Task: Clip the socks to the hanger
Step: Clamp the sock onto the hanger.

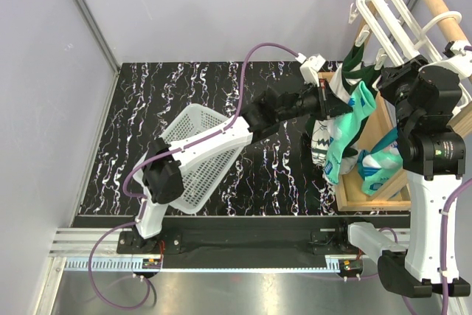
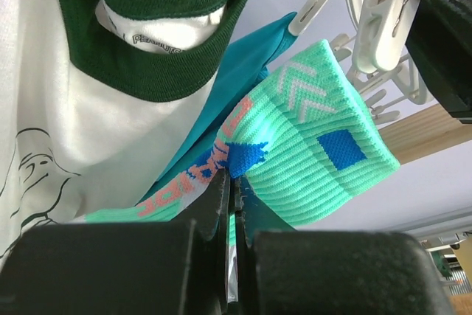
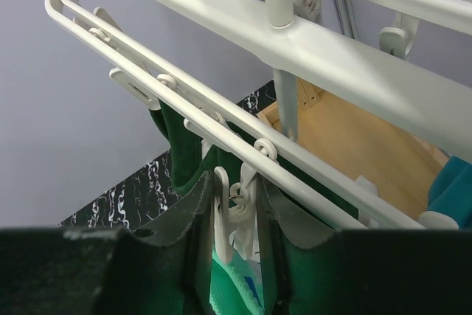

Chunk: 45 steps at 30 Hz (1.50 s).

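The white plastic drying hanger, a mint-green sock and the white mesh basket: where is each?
white plastic drying hanger (image 3: 332,57), right wrist view, on its broad bar.
mint-green sock (image 2: 310,182), left wrist view, on its ribbed knit.
white mesh basket (image 1: 193,119), top external view, on its mesh wall.

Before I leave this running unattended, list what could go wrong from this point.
1. The left gripper pinches the sock by only a small fold, so the sock might slip out before it reaches a clip.
2. The right gripper squeezes a small clip dangling from the hanger, and the clip could twist out from between the fingers.
3. The white garment hangs right against the sock and might snag or get clipped instead.
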{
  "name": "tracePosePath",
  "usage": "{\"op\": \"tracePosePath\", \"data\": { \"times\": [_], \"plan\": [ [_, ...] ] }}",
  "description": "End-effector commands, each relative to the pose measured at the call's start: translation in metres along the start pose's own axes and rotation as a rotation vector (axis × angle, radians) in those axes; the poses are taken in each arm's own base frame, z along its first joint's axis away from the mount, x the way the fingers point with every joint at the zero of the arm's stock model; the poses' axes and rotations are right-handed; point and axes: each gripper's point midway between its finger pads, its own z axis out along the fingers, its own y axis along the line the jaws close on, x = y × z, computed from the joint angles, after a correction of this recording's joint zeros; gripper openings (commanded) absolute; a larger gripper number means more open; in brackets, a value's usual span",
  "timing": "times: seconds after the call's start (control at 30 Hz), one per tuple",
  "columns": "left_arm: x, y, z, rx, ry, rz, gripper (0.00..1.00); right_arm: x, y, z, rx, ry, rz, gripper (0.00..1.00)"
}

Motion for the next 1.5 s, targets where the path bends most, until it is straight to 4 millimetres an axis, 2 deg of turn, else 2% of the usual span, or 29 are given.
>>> {"op": "tracePosePath", "data": {
  "times": [0.0,0.07,0.37,0.6,0.7,0.73,0.97,1.27,1.47],
  "plan": [
    [-0.032,-0.027,-0.003,0.045,-0.072,0.011,0.00,0.024,0.005,0.001,-0.040,0.096,0.007,0.00],
    [-0.039,-0.033,-0.001,0.056,-0.084,0.015,0.00,0.025,0.006,0.000,-0.046,0.098,0.011,0.00],
    [-0.039,-0.033,0.006,0.059,-0.075,-0.001,0.00,0.026,0.007,0.000,-0.049,0.102,0.012,0.00],
    [-0.046,-0.045,0.002,0.097,-0.093,-0.006,0.00,0.029,0.006,0.002,-0.051,0.108,0.008,0.00],
    [-0.046,-0.044,-0.003,0.087,-0.097,0.006,0.00,0.026,0.006,0.001,-0.047,0.099,0.011,0.00],
    [-0.040,-0.035,-0.002,0.067,-0.091,0.000,0.00,0.027,0.007,0.001,-0.054,0.103,0.010,0.00],
    [-0.035,-0.025,-0.004,0.053,-0.084,-0.006,0.00,0.024,0.009,0.000,-0.060,0.102,0.014,0.00],
    [-0.052,-0.046,-0.016,0.091,-0.118,0.019,0.00,0.028,0.006,0.000,-0.054,0.106,0.006,0.00],
    [-0.055,-0.049,-0.019,0.098,-0.124,0.015,0.00,0.030,0.008,0.001,-0.059,0.113,0.008,0.00]
  ]
}}
